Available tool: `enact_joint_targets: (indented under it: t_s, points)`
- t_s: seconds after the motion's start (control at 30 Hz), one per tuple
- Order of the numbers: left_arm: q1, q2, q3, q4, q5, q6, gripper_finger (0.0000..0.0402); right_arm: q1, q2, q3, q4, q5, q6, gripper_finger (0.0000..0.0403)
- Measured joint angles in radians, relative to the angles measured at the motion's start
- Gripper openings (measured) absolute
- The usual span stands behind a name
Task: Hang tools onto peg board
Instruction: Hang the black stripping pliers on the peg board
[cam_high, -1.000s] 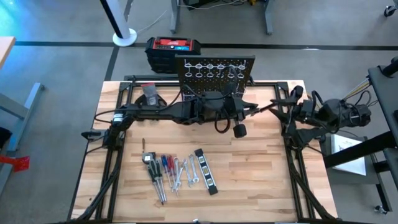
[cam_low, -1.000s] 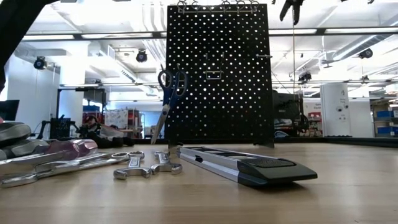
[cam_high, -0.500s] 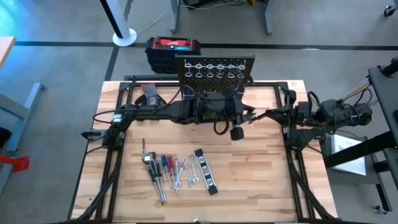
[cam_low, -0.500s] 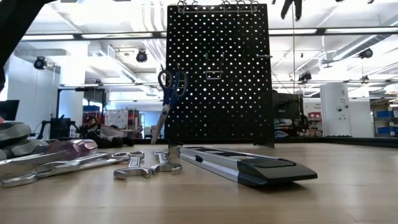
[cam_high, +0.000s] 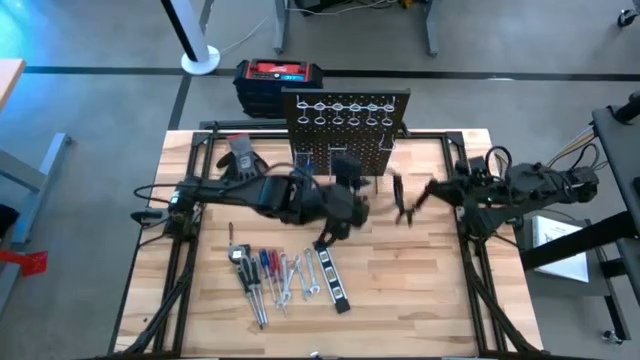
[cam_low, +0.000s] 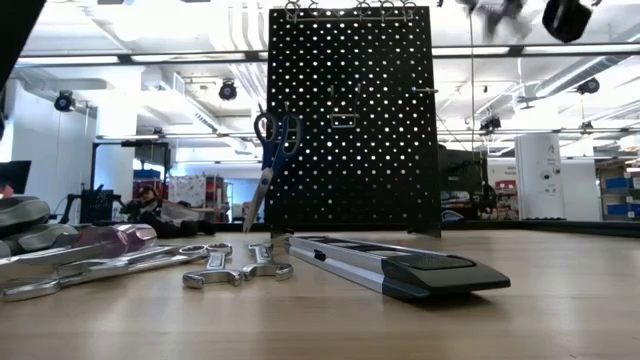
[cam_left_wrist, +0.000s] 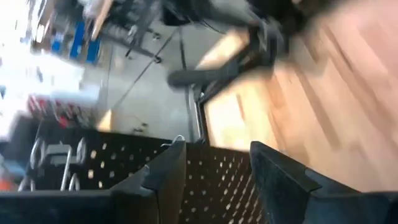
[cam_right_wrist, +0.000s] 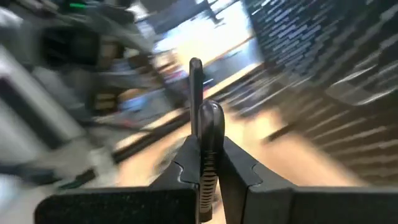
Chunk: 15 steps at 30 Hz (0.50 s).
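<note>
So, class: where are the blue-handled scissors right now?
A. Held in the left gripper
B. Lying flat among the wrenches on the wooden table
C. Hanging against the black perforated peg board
C: in the low view the blue-handled scissors hang point-down against the black perforated peg board.

Right gripper (cam_right_wrist: 208, 168): fingers (cam_right_wrist: 180, 163) clamped on a dark pliers handle (cam_right_wrist: 209, 127), which projects forward between them. Black perforated peg board (cam_right_wrist: 323, 74) blurred beside it.
</note>
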Motion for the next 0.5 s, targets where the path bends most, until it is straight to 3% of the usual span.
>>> enact_joint_targets:
  t_s: [0.17, 0.27, 0.5]
  points:
    - [-0.041, 0.019, -0.078, 0.062, -0.07, 0.191, 0.0159, -0.001, 0.005, -0.001, -0.034, -0.077, 0.182, 0.0014]
    - [-0.075, 0.021, -0.141, 0.225, -0.13, 0.338, 0.0154, 0.001, 0.014, -0.003, -0.033, -0.105, 0.243, 0.0014]
    - [-0.107, 0.02, -0.299, 0.658, -0.143, 0.746, 0.0146, 0.0, 0.068, -0.005, 0.015, -0.139, 0.297, 0.0014]
